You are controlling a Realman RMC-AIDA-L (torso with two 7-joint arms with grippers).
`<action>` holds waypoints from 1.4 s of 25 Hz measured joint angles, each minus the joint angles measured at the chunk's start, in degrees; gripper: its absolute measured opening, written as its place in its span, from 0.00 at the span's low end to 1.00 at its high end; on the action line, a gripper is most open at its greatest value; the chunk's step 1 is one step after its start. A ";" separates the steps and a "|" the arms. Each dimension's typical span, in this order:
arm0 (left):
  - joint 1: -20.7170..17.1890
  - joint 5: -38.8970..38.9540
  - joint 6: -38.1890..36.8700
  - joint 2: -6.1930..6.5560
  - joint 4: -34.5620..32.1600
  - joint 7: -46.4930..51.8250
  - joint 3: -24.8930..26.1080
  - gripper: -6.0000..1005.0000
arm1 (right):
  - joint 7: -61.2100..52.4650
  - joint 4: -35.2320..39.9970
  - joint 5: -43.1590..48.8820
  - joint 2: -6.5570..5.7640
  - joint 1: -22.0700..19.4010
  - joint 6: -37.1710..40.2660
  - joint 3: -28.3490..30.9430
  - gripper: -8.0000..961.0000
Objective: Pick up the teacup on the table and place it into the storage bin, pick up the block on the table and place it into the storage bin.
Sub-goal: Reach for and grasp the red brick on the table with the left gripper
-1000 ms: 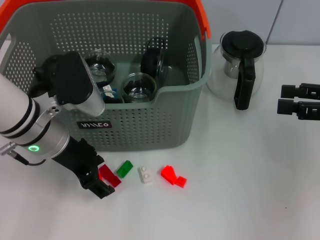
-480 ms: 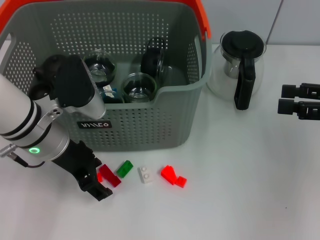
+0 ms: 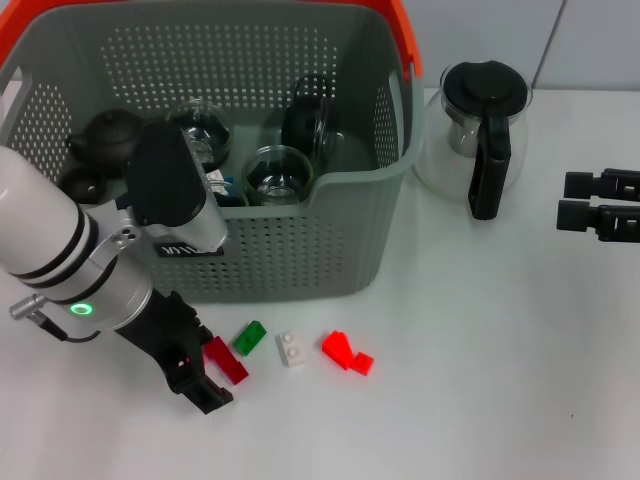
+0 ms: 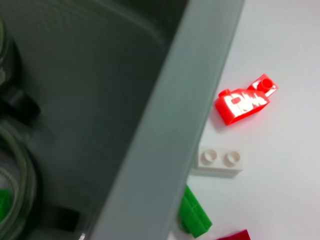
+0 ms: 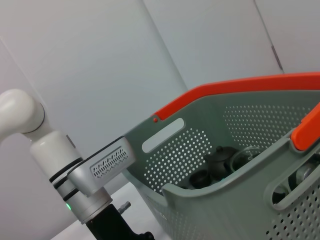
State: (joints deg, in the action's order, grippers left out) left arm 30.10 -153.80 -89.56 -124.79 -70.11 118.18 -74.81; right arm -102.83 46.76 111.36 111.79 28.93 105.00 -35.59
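Note:
A dark red block point(image 3: 230, 364) sits between the black fingers of my left gripper point(image 3: 205, 368), low over the table in front of the storage bin point(image 3: 300, 260); the gripper is open around it. A corner of that block point(image 4: 235, 235) shows in the left wrist view. Green point(image 3: 250, 337), white point(image 3: 291, 349) and bright red point(image 3: 347, 352) blocks lie on the table beside it. No teacup shows on the table; glass cups point(image 3: 276, 170) stand inside the bin. My right gripper point(image 3: 575, 200) hangs open at the far right, away from everything.
A glass pot with a black lid point(image 3: 482, 125) stands to the right of the bin. A black teapot point(image 3: 108, 135) lies in the bin. The bin's orange handle point(image 5: 240, 87) rises at the back. My left forearm point(image 3: 60, 250) crosses in front of the bin's left side.
My left arm has swung a little to the right and nearer, and the dark red block has shifted with the gripper. The right arm has not moved.

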 joint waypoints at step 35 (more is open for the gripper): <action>1.46 1.01 0.93 -0.01 -0.25 2.41 -6.13 0.85 | 0.00 0.00 0.04 -0.18 -0.17 0.04 0.00 0.86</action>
State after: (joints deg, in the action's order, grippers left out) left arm 31.55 -152.79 -88.63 -124.80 -70.36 120.58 -80.95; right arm -102.83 46.76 111.40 111.61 28.76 105.04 -35.59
